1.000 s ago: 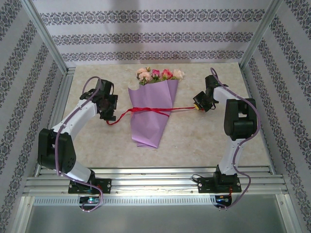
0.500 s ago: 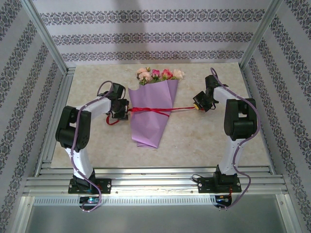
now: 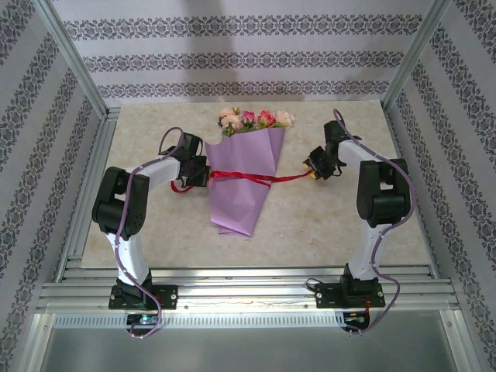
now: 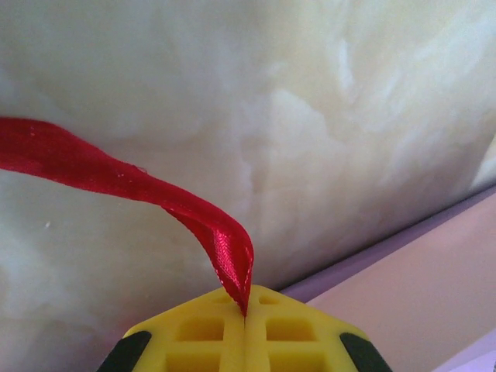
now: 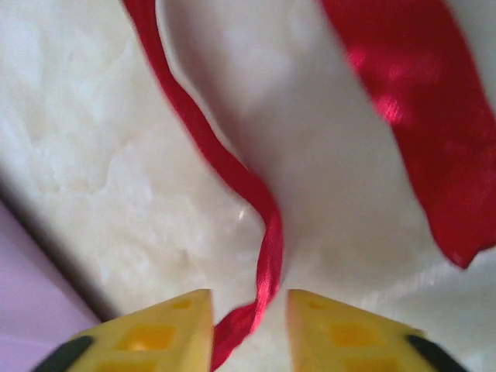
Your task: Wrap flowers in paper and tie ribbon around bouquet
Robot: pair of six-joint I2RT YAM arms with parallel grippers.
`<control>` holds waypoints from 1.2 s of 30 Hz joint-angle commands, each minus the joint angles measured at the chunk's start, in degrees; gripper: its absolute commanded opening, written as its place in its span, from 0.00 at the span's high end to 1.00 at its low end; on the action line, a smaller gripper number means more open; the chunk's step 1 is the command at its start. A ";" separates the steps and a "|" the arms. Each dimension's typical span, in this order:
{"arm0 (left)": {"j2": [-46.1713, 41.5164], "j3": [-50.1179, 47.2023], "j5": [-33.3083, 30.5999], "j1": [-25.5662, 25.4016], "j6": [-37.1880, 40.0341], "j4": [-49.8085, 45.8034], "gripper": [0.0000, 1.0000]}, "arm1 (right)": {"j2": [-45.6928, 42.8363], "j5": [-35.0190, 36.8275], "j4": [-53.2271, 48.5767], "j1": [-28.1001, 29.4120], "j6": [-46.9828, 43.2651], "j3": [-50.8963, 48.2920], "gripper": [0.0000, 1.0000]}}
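Leftward of the bouquet [image 3: 242, 186], the left arm has swung in since a second ago, and the left pincer [image 3: 196, 172] now sits just beside the paper [image 3: 236, 205], pressed together and pinching the ribbon's tail. The ribbon [image 3: 248, 177] crosses the cone's middle, and its right end, taut a moment back, has gone slack. The right pincer [image 3: 315, 166] has spread apart, so the red strand runs loose between its yellow fingers [image 5: 155, 333] without being squeezed.

The bouquet lies in the middle of the pale, marbled surface [image 3: 310, 225], with the flowers [image 3: 252, 119] pointing toward the far wall and the narrow tip toward the arms. Walls [image 3: 232, 58] papered in grey damask stripes close the space, with metal frame posts [image 3: 74, 58] at the corners.

Stems are buried inside the paper, and I cannot make out whether the ribbon is knotted. Up close at the right wrist, a broad red strip is blurred. Purple cables [image 3: 172, 133] loop over both arms.
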 commanded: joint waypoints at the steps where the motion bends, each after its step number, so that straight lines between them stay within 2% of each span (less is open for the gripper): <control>1: -2.22 -2.02 1.08 -0.51 1.11 2.38 1.00 | -5.60 0.29 1.09 3.19 4.06 -1.75 0.62; 7: -3.01 -3.49 1.72 -0.53 0.80 3.42 1.00 | -9.48 1.36 9.62 9.68 16.95 -8.67 0.59; 10: -2.91 -3.50 1.91 -0.57 0.71 3.60 1.00 | -9.31 0.21 18.75 11.52 25.31 -13.56 0.59; 14: -3.03 -3.54 2.15 -0.58 0.91 3.48 1.00 | -7.31 -0.81 25.43 13.04 33.58 -16.63 0.59; 24: -2.95 -4.09 2.42 -0.46 0.55 4.08 1.00 | -3.07 -1.48 30.44 15.36 40.52 -17.09 0.60; 30: -2.78 -3.93 2.72 -0.49 0.48 4.20 1.00 | -2.30 -1.52 30.09 16.85 42.67 -16.24 0.61; 32: -2.78 -4.04 2.79 -0.49 0.36 4.33 1.00 | -1.80 -1.34 29.96 16.94 42.85 -16.09 0.66; 36: -3.02 -4.28 2.73 -0.46 0.27 4.42 1.00 | -1.03 -1.12 29.95 16.74 42.88 -16.04 0.87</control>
